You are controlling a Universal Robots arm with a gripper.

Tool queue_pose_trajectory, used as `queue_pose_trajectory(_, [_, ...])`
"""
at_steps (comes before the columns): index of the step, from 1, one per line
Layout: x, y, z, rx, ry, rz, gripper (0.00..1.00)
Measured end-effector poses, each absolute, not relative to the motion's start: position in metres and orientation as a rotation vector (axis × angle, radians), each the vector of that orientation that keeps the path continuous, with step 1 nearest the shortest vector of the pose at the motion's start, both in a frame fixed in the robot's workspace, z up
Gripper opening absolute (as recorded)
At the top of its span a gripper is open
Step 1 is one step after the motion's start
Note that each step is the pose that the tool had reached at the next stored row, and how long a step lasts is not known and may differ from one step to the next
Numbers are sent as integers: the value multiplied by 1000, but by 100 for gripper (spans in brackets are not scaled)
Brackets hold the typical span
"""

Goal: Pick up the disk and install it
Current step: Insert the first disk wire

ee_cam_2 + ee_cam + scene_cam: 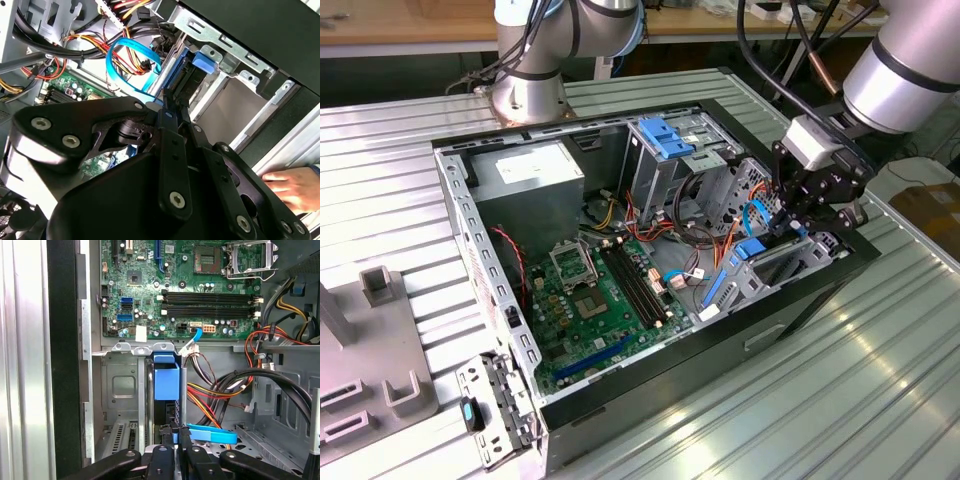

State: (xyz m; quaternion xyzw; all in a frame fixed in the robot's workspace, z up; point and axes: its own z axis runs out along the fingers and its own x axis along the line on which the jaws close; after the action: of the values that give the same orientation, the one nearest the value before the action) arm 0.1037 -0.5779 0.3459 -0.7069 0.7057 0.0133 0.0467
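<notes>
My gripper is closed narrowly on one edge of the disk. The disk stands on its edge, partly inside the metal drive bay of the computer case, near the motherboard.

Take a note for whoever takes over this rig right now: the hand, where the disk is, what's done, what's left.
Hand: the robot's hand is shut on the flat dark hard drive with bright blue plastic rails, held on edge.
Where: the drive sits partly down in the grey metal drive bay at a corner of the open computer case, beside a thin blue cable.
Done: pick-up.
Left: full seating not confirmed; hand not released.
Caution: a person's fingers rest just outside the case near the bay.
</notes>
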Motion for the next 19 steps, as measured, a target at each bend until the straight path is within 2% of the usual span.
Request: queue_pose_trajectory(19, [104,-578,342,-2157,2153,41,16])
